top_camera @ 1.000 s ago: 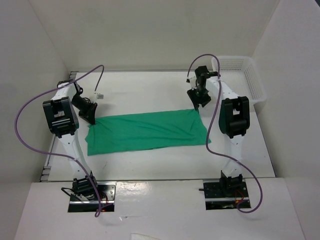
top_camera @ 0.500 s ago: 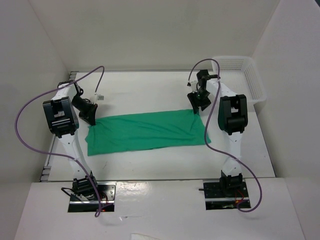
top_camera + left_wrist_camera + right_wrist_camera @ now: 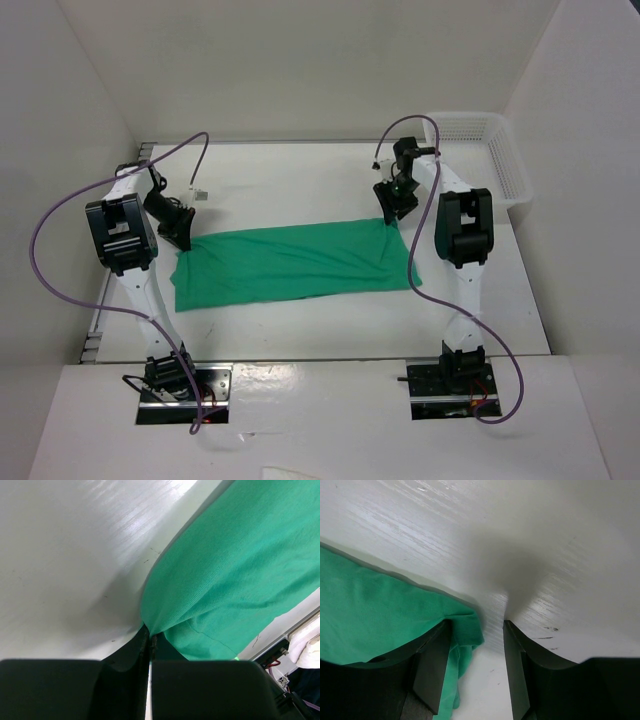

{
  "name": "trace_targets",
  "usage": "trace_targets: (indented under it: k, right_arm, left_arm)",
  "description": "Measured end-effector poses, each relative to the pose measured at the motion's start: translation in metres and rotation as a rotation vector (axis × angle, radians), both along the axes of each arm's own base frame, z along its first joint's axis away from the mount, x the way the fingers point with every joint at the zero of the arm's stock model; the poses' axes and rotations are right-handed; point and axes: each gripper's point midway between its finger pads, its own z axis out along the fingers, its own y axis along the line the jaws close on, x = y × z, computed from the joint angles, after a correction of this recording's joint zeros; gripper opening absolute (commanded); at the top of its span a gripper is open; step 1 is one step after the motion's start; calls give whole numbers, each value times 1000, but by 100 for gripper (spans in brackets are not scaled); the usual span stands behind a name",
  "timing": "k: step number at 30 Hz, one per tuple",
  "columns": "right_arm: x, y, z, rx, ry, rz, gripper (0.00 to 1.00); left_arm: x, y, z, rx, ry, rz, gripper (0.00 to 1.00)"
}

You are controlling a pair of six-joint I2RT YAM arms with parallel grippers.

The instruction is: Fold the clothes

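The T-shirt (image 3: 290, 265) lies flat on the desk (image 3: 300, 175) as a long band. Its long axis runs left to right between our two arms, and each end is nearest its own arm. Our left gripper (image 3: 182, 236) is clamped tight on the far-left corner, with fabric pinched between its jaws. Our right gripper (image 3: 396, 212) stands open at the far-right corner, which sits just between its jaws, unpinched. We judge that closing there comes next, before any lift toward the near edge.

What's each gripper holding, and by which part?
Left gripper pinches the T-shirt at its far left corner; right gripper holds nothing, open jaws straddling the far right corner.
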Motion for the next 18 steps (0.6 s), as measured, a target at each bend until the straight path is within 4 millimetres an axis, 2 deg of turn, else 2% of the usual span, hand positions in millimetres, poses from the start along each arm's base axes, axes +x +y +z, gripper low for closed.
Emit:
trace_targets:
  k: [4,8,13,15,16,18]
  right_arm:
    - [1,2,1,16,1,11,54]
    - [1,6,1,34,7,19,47]
    - [-1,8,0,46,25,33,47]
    - [-4,8,0,50,37,46,38]
    - [-5,8,-1,50,44,53,29]
    - [-8,8,-2,50,56,64,17]
  left_arm:
    - [0,1,0,5,2,-1,2]
    - [-1,1,0,6,3,-1,2]
    - [0,1,0,6,2,-1,2]
    - [-1,1,0,7,3,-1,2]
    - [-1,1,0,8,3,-2,2]
    - [-1,2,0,12,5,-2,1]
